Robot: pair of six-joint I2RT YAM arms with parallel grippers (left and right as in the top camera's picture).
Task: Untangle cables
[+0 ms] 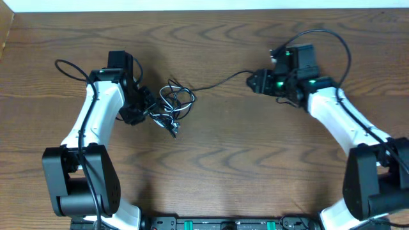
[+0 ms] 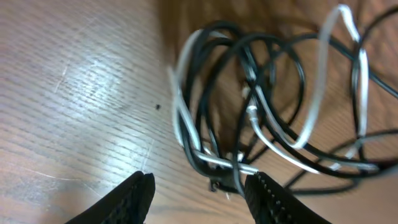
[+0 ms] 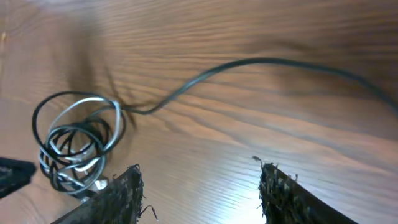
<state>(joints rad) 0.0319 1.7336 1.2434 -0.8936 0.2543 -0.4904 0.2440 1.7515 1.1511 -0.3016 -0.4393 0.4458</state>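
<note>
Claws half open, both empty: my left claw (image 2: 200, 182) at bottom centre, the cables (image 2: 249, 112) tangled just beyond it on the bench (image 2: 81, 93); past my right claw (image 3: 199, 168), the black cable (image 3: 249, 61) crosses the upper frame.

Black cable (image 3: 249, 62) and white cable (image 2: 323, 62) lie coiled together.
</note>
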